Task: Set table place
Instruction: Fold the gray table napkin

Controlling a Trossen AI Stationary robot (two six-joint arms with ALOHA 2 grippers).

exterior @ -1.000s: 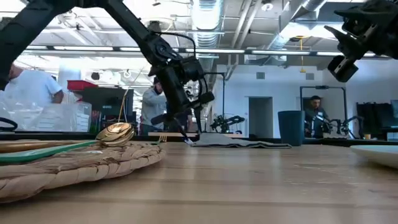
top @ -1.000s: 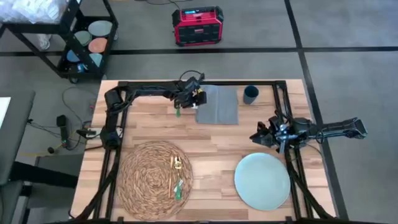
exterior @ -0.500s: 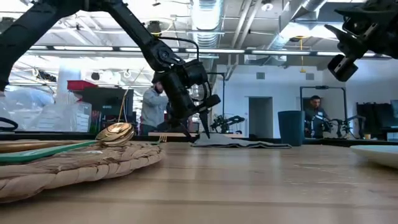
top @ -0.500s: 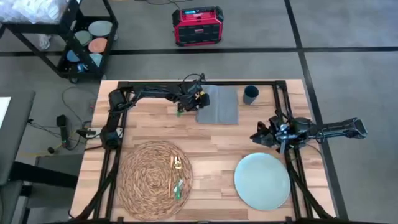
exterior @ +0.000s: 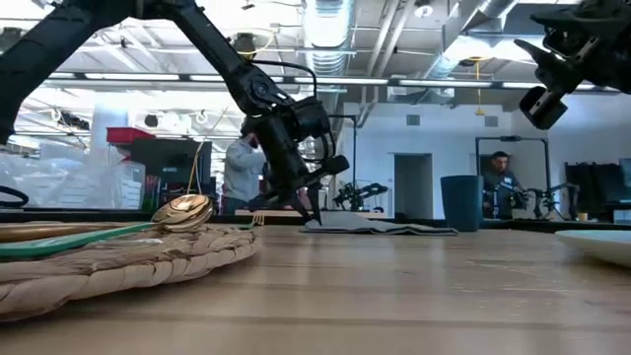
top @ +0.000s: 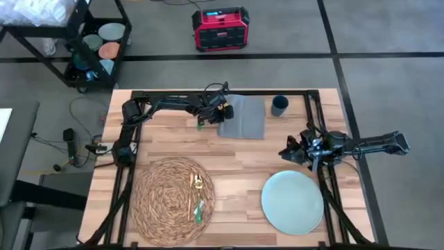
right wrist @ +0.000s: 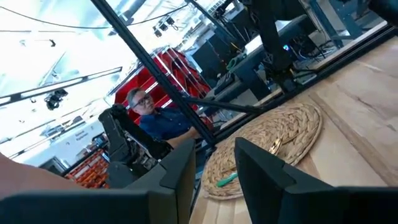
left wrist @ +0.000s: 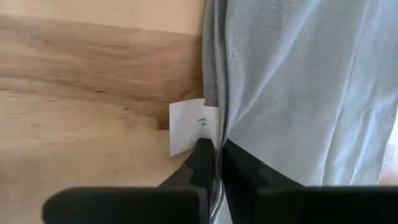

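One camera looks straight down on the tabletop [top: 236, 149], one level across it at board height, and each wrist camera looks close past its own arm; all but the right wrist camera share the napkin [top: 244, 117].

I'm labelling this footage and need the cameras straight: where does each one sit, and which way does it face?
High view: above, straight down on the table; both arms show.
Low view: at tabletop height, looking across; left gripper at the napkin.
Left wrist view: on the left arm, close on the napkin's edge; its fingers pinch it.
Right wrist view: on the right arm, facing the placemat; own fingers apart.
Shared: napkin in high, low, left wrist views.
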